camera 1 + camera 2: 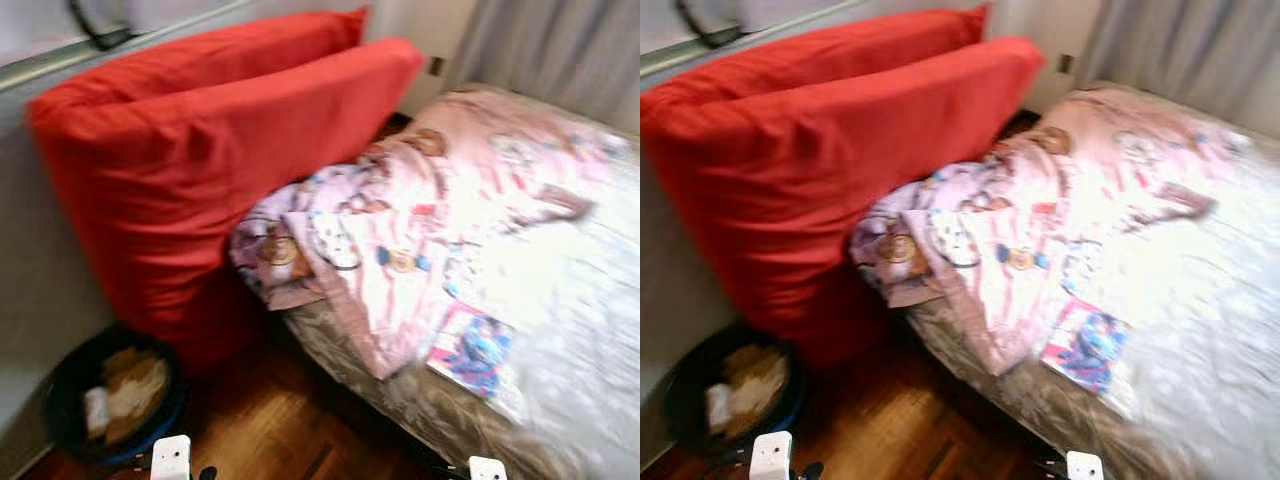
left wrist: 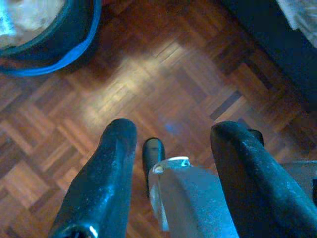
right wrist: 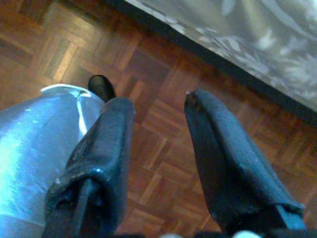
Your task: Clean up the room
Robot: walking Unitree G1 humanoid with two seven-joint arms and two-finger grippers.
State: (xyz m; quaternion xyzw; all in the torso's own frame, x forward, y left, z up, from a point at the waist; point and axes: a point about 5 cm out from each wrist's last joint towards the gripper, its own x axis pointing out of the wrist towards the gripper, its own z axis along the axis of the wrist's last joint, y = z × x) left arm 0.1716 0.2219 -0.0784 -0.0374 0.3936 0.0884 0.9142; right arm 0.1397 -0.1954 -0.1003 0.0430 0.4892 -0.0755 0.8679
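Two big red cushions (image 1: 210, 150) lean on the wall at the left, resting against the bed. A crumpled pink cartoon-print blanket (image 1: 400, 220) lies across the bed (image 1: 590, 330). A colourful flat book (image 1: 472, 350) rests near the bed's front edge. On the floor at the lower left stands a dark bin (image 1: 70, 400) with paper scraps inside. Both arms hang low. My left gripper (image 2: 173, 131) is open above the parquet near the bin's blue rim (image 2: 64, 62). My right gripper (image 3: 158, 104) is open above the parquet beside the bed's edge (image 3: 257, 54).
Brown parquet floor (image 1: 290, 420) runs between the bin and the bed. Grey curtains (image 1: 560, 50) hang behind the bed at the far right. A grey wall with a ledge (image 1: 60, 60) stands behind the cushions. The head views are blurred.
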